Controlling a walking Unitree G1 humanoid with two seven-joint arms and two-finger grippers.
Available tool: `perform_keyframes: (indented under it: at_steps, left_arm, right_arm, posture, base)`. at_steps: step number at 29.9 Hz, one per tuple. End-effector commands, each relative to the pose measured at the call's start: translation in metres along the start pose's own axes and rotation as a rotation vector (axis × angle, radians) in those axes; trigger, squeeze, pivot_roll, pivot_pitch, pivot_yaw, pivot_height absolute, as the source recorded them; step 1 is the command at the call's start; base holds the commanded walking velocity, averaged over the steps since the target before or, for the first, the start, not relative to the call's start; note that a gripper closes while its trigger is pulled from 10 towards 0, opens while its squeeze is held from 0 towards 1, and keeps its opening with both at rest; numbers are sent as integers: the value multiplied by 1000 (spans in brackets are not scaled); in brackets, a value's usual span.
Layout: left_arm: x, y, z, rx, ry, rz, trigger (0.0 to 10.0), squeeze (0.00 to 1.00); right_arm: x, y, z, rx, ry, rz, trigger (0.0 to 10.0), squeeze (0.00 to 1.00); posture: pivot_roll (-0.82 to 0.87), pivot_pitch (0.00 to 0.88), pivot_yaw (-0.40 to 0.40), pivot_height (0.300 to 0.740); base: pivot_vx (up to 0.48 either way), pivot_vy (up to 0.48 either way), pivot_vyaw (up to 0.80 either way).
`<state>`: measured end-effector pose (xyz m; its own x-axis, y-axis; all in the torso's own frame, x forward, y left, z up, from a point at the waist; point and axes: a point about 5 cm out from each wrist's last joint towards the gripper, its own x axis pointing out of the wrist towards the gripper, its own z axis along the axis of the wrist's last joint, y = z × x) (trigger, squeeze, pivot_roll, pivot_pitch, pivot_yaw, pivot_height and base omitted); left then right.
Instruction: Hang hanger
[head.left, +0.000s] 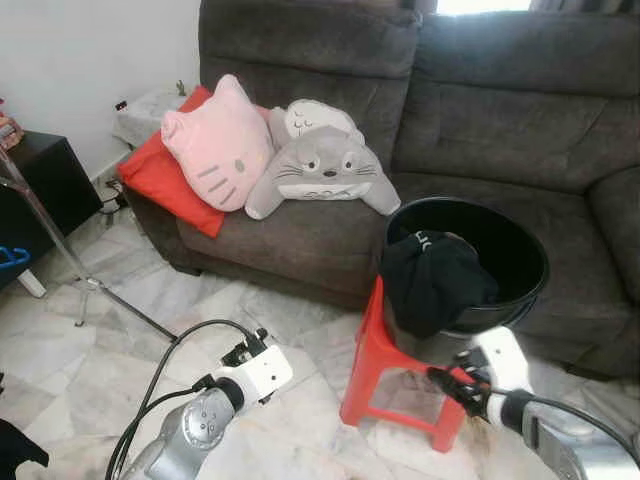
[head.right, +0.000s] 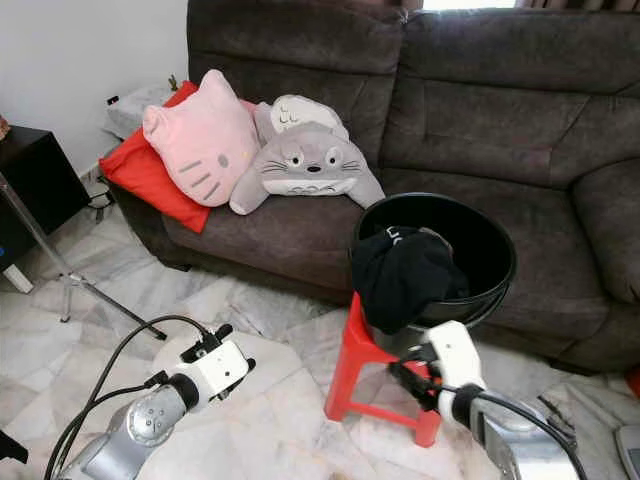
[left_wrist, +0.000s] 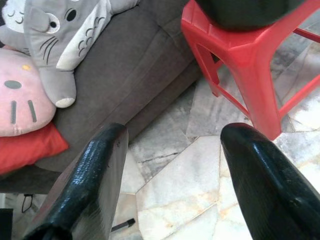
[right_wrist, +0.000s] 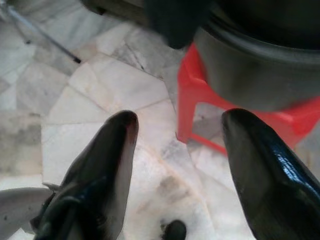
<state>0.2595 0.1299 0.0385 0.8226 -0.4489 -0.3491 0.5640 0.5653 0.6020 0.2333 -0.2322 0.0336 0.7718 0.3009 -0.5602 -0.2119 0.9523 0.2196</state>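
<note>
Hanger: not positively identified. The only candidate is a small blue curved piece (head.left: 12, 257) at the far left edge of the head view, beside a slanting silver metal stand pole (head.left: 50, 230) and in front of a low black cabinet (head.left: 45, 170). It is cut off by the frame and too little shows to confirm it.

Left gripper (left_wrist: 175, 132): two black fingers spread apart, nothing between them. It is held low over the pale marble tile floor (head.left: 110, 320), pointing toward the front of the dark grey fabric sofa (head.left: 480, 110).

Right gripper (right_wrist: 181, 117): fingers likewise apart and empty. It sits just in front of the red plastic stool (head.left: 375, 350), pointing at the stool's leg and the base of the black round plastic tub (head.left: 520, 250) standing on it. A black garment (head.left: 430, 280) is draped over the tub's near rim.

Governing relation: if the blue piece is the hanger, it lies well off to the robot's left, apart from both grippers, with the left arm clearly the nearer. Its long axis cannot be judged from what shows. The right arm is nearer the tub and garment, well away from the stand.

Assessment: the task appears to be at its start, with nothing in hand. The next move would likely be for the right gripper to reach to the black garment on the tub's rim.

Risk: the cable looping beside the left arm, and the stand's foot on the floor.
</note>
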Motion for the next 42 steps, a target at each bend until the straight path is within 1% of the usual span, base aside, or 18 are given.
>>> perform_keyframes:
  at_steps: [1, 3, 4, 6, 10, 12, 16, 18, 23, 25, 26, 27, 28, 31, 36, 39, 42]
  left_arm:
    - [1, 3, 0, 8, -2, 6, 10000, 0]
    - [1, 4, -1, 9, -1, 8, 10000, 0]
    - [1, 4, -1, 10, 0, 10, 10000, 0]
    - [0, 6, -2, 11, 1, 12, 10000, 0]
    - [0, 6, -2, 14, 1, 14, 10000, 0]
    - [0, 6, -2, 22, -1, 9, 10000, 0]
    - [0, 5, -1, 33, -2, 2, 10000, 0]
    - [0, 4, -1, 32, -2, 1, 10000, 0]
    - [1, 3, -1, 33, -4, -4, 10000, 0]
    - [1, 3, -1, 33, -3, -3, 10000, 0]
    - [1, 3, -1, 33, -3, -3, 10000, 0]
    - [1, 3, -1, 31, -2, -1, 10000, 0]
    - [1, 3, -1, 30, -2, 0, 10000, 0]
    - [1, 3, -1, 31, -1, -2, 10000, 0]
    - [2, 3, -1, 29, -3, -1, 10000, 0]
    - [2, 3, 0, 30, -5, 1, 10000, 0]
    - [3, 3, 1, 30, -7, 3, 10000, 0]
  right_arm:
    - [4, -2, 11, 78, -106, 0, 10000, 0]
    - [8, -4, 11, 174, -170, -7, 10000, 0]
    - [10, -3, 11, 228, -228, 1, 10000, 0]
    - [10, -2, 11, 288, -294, 20, 10000, 0]
    - [8, -4, 15, 359, -386, 41, 10000, 0]
    - [6, -2, 18, 377, -430, 65, 10000, 0]
    - [-1, 7, 27, 383, -536, 163, 10000, 0]
    - [-2, 8, 27, 382, -545, 165, 10000, 0]
    - [3, 9, 31, 380, -548, 160, 10000, 0]
    - [7, 11, 29, 358, -527, 166, 10000, 0]
    - [10, 9, 26, 335, -495, 139, 10000, 0]
    - [14, 6, 21, 284, -439, 94, 10000, 0]
    - [18, 1, 15, 200, -368, 26, 10000, 0]
    - [24, -7, 12, 175, -313, -31, 10000, 0]
    - [32, -7, 14, 141, -282, -15, 10000, 0]
    - [40, -9, 18, 102, -264, -25, 10000, 0]
    - [45, -8, 24, 90, -275, -19, 10000, 0]
  posture:
    - [-85, 0, 14, 740]
    - [-74, 0, 11, 740]
    - [-74, 0, 11, 740]
    - [-69, 0, 13, 740]
    - [-74, 0, 19, 740]
    - [-72, 0, 22, 740]
    - [-76, 0, 24, 740]
    - [-76, 0, 24, 740]
    - [-79, 0, 25, 740]
    - [-77, 0, 23, 740]
    - [-73, 0, 21, 740]
    - [-73, 0, 20, 740]
    - [-74, 0, 20, 740]
    - [-74, 0, 20, 740]
    - [-74, 0, 18, 740]
    - [-74, 0, 18, 740]
    - [-74, 0, 18, 740]
  base:
    - [0, 0, 0]
    - [0, 0, 0]
    - [0, 0, 0]
    - [0, 0, 0]
    - [0, 0, 0]
    - [0, 0, 0]
    - [0, 0, 0]
    - [0, 0, 0]
    - [0, 0, 0]
    - [0, 0, 0]
    - [0, 0, 0]
    - [0, 0, 0]
    - [0, 0, 0]
    - [0, 0, 0]
    - [0, 0, 0]
    - [0, 0, 0]
    - [0, 0, 0]
